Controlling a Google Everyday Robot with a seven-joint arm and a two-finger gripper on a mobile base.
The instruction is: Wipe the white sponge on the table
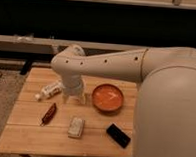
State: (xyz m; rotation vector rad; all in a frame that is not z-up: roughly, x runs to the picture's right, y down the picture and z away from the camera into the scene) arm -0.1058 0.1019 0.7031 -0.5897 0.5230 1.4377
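Sponge placement is guiding us: we are seeing the white sponge [76,127] lying on the table [28,134], long axis running near-to-far, just nearward of the gripper [74,97] hanging beside the orange bowl [107,110]; its jaws are partly open.

One each: light wooden plank table [30,135], whitish-grey sponge block [76,127], round orange bowl [108,98], black rectangular bar [118,135], white tube [49,90], reddish stick [49,112], gripper [74,97] beside the bowl.
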